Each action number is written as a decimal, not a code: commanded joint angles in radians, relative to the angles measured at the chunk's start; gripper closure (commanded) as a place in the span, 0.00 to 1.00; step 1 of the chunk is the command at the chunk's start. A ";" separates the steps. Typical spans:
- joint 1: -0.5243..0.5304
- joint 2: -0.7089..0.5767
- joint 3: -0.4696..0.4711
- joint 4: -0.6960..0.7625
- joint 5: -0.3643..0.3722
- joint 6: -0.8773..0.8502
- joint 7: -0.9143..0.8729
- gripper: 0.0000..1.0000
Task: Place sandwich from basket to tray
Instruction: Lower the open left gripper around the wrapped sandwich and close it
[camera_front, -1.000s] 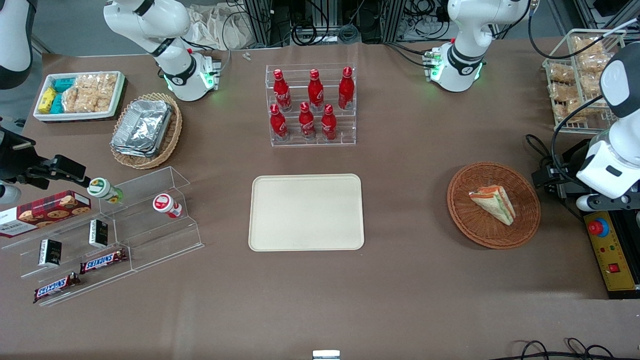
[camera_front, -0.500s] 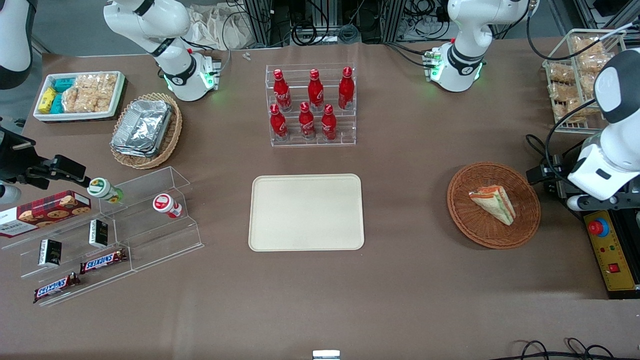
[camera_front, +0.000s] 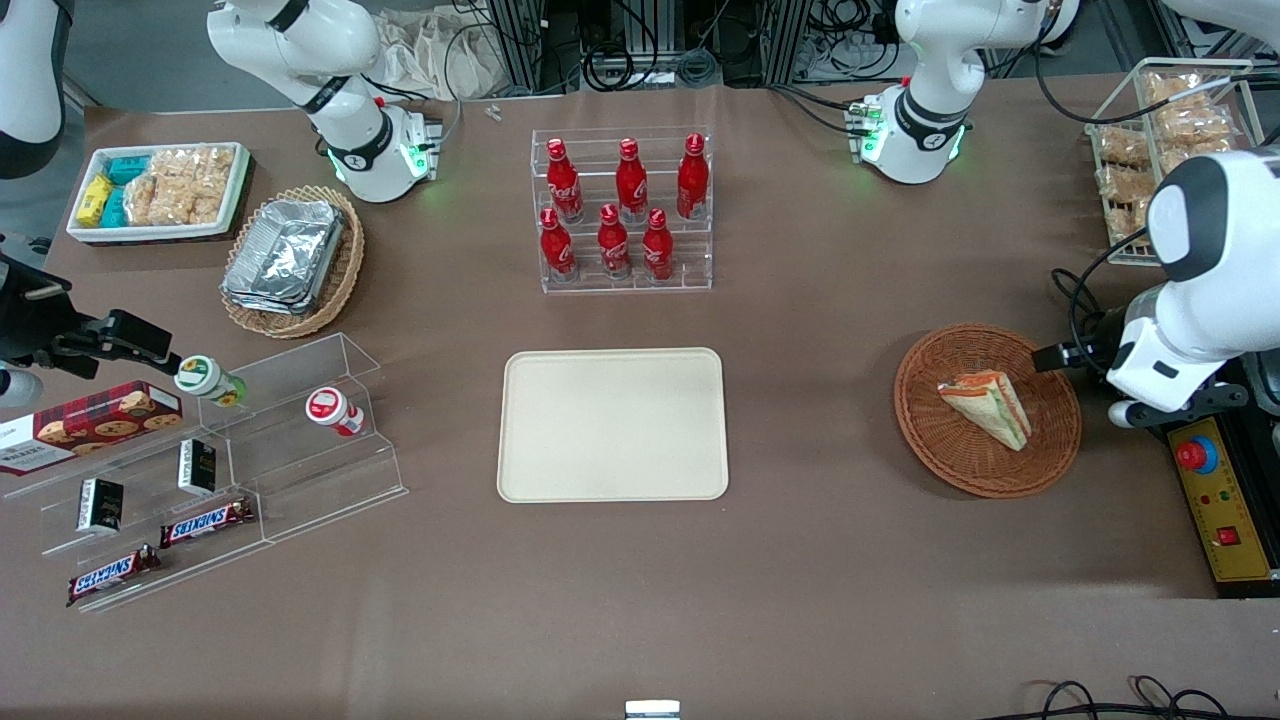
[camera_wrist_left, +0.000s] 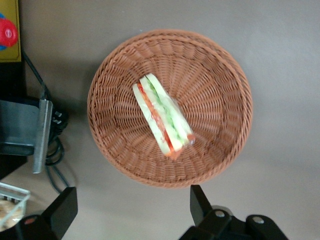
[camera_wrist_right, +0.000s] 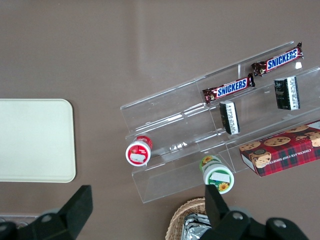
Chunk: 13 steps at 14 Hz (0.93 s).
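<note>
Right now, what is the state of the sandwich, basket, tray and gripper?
sandwich: lying in the basket, not gripped
basket: on the table, holding only the sandwich
tray: on the table, nothing on it
gripper: open, above the basket, touching nothing

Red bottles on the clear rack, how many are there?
6. Three stand on the rack's upper step, three on the lower step nearer the camera. None looks hidden. The open claw hovers above the basket.
</note>
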<state>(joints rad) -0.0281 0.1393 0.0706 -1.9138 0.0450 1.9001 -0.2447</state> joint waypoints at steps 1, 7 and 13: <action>-0.001 -0.001 -0.006 -0.129 -0.004 0.178 -0.195 0.01; -0.012 0.083 -0.009 -0.244 -0.005 0.428 -0.491 0.01; -0.024 0.141 -0.011 -0.281 -0.005 0.545 -0.614 0.07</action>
<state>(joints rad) -0.0367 0.2772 0.0597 -2.1735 0.0416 2.3998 -0.7894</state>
